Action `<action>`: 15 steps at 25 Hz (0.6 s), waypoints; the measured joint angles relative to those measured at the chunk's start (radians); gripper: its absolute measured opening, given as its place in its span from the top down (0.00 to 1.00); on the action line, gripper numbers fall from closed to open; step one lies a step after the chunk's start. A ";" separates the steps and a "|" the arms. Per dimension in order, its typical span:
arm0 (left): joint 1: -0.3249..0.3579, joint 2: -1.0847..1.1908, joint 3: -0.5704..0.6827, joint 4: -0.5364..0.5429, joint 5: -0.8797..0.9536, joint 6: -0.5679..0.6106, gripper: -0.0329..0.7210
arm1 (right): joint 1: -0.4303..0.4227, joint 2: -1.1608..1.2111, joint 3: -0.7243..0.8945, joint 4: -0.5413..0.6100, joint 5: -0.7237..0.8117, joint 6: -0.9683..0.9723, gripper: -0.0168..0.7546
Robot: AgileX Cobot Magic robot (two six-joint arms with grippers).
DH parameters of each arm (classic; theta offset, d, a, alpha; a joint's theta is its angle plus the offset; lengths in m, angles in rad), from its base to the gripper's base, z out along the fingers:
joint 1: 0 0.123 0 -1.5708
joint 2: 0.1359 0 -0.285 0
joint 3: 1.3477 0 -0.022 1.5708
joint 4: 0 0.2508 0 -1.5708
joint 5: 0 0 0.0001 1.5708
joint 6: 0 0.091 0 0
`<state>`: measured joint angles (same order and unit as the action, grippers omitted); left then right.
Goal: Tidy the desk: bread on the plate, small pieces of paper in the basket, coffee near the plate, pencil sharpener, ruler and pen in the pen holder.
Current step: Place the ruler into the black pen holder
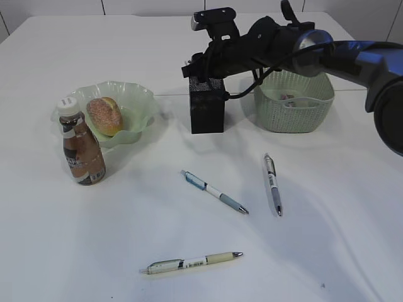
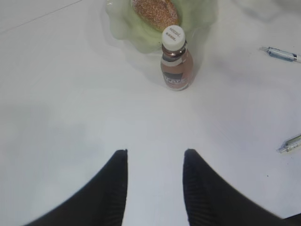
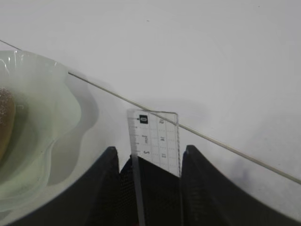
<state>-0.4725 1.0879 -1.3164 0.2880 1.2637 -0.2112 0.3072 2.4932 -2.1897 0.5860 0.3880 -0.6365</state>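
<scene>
Where it stands upright, the ruler (image 3: 155, 141) is clear, with printed markings.

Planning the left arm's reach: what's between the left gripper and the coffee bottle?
Only bare desk separates the left gripper from the coffee bottle in the left wrist view.

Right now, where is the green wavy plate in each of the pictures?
Exterior view: the plate sits at the left, behind the coffee.
Left wrist view: it is at the top middle, just past the coffee.
Right wrist view: it fills the left edge.
Shared landmark: the bread lying in it, seen in all three.
</scene>
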 joint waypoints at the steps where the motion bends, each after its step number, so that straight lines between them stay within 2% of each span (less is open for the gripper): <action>1: 0.000 0.000 0.000 0.000 0.000 0.000 0.60 | 0.000 0.000 0.000 0.000 0.002 0.000 0.52; 14: 0.000 0.000 0.000 0.031 0.000 0.000 0.60 | -0.010 -0.108 0.000 -0.004 0.051 0.000 0.52; 15: 0.000 0.000 0.000 0.033 0.000 0.000 0.60 | -0.020 -0.127 0.000 -0.004 0.102 0.000 0.52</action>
<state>-0.4725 1.0879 -1.3164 0.3207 1.2637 -0.2112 0.2868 2.3665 -2.1897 0.5825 0.4896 -0.6365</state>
